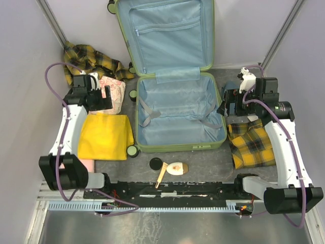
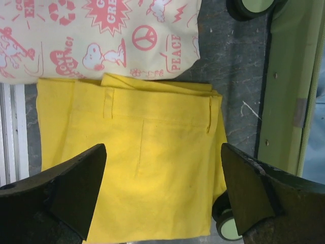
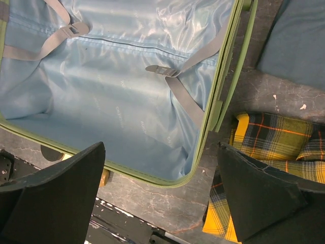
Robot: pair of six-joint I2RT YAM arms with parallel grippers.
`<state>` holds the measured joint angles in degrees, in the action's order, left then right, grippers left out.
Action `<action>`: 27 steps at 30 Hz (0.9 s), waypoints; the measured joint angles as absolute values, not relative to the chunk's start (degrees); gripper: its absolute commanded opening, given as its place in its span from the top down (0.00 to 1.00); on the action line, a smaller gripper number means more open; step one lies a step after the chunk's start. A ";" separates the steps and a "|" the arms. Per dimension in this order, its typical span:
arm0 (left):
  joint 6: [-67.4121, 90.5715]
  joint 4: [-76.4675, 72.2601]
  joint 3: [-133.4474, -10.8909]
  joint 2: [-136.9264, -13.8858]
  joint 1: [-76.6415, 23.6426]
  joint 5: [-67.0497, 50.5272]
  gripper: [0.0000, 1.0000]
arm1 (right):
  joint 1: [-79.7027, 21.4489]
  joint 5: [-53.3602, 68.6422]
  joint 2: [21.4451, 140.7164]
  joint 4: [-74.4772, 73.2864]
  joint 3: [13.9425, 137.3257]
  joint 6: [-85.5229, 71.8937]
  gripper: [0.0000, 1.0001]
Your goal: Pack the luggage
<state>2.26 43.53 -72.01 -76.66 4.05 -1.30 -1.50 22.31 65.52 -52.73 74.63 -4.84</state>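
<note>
Luggage (image 1: 175, 109) lies open between both spread claws, yellow garment (image 1: 105, 136) beside it.

A: Where is the left arm (image 1: 68, 127)?

B: It rises from its base (image 1: 66, 175) at the near left and reaches away over the table. The left gripper (image 2: 162, 150) points downward.

A: And its jaws?

B: Spread wide, gripping nothing (the fingers (image 2: 76, 188) look like dark wedges in the wrist view).

A: What about the right arm (image 1: 284, 142)?

B: Much the same on the other side, with the white forearm stretched away and the wrist turned in toward the middle. The right gripper (image 3: 161, 147) is also spread wide and holds nothing.

A: Are the two close together?

B: No, they are well apart, one at each side.
</note>
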 measured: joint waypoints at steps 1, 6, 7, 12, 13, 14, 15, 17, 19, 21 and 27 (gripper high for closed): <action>1.76 43.51 -72.69 -78.04 4.05 -1.08 0.01 | -1.50 22.48 65.58 -52.73 74.63 -4.75 0.01; 0.27 42.74 -80.05 -88.84 3.64 0.64 0.00 | -1.50 22.63 66.13 -52.75 74.63 -4.60 0.01; -0.23 42.24 -81.06 -90.76 3.33 1.19 0.00 | -1.50 22.63 66.28 -52.77 74.63 -4.56 0.01; -2.50 41.28 -84.53 -97.78 0.99 2.90 0.00 | -1.50 22.72 67.46 -52.88 74.63 -4.45 0.01; -3.07 41.19 -85.36 -99.11 0.80 2.98 0.00 | -1.50 22.76 67.77 -52.95 74.63 -4.45 0.01; -3.49 41.08 -86.35 -100.53 0.12 3.03 0.00 | -1.50 22.90 67.99 -52.99 74.63 -4.45 0.01; -3.75 40.99 -87.22 -101.71 -0.19 3.11 0.01 | -1.50 22.94 68.16 -53.01 74.63 -4.43 0.01; -4.21 40.34 -89.23 -104.55 -0.95 3.51 0.03 | -1.50 23.07 68.51 -53.08 74.63 -4.40 0.01; -4.36 39.75 -90.74 -107.09 -1.45 4.12 0.04 | -1.50 23.11 68.82 -53.21 74.63 -4.38 0.01; -4.36 39.29 -91.79 -109.25 -1.83 4.60 0.04 | -1.50 23.24 69.23 -53.21 74.65 -4.32 0.01; -4.58 36.95 -94.15 -116.03 -3.84 8.82 0.02 | -1.50 23.51 71.00 -53.28 74.65 -4.21 0.01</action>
<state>-4.58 36.95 -94.15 -116.03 -3.84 8.82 -1.50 23.51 71.00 -53.28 74.65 -4.21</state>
